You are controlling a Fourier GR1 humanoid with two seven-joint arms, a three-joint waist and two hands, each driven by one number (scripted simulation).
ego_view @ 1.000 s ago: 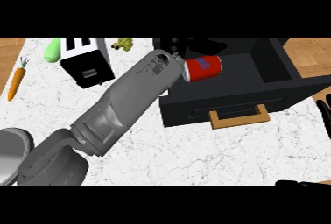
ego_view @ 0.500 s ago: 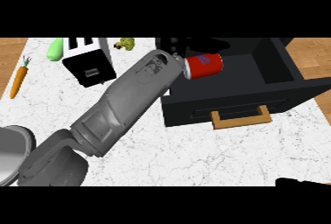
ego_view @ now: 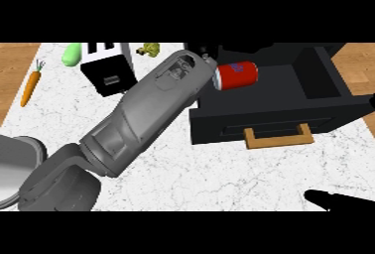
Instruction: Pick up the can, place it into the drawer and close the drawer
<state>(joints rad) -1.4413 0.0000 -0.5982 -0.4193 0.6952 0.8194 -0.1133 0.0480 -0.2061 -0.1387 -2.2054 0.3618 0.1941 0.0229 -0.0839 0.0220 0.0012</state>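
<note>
A red can [ego_view: 236, 75] lies on its side inside the left part of the open black drawer [ego_view: 264, 121], which has a wooden handle [ego_view: 278, 136] on its front. My left forearm runs from the lower left up to the can. My left hand [ego_view: 207, 54] is mostly hidden behind the wrist and appears off the can, behind it. At the lower right edge my right hand [ego_view: 338, 201] shows only as dark, straight fingers, away from the drawer.
A black and white toaster [ego_view: 110, 69] stands left of my arm. A carrot [ego_view: 31, 85], a green vegetable [ego_view: 71, 53] and a small yellow-green item [ego_view: 150, 48] lie at the back left. A grey round dish [ego_view: 11, 163] sits at the lower left.
The can has kept its place in the drawer. My right hand stays low at the right edge.
</note>
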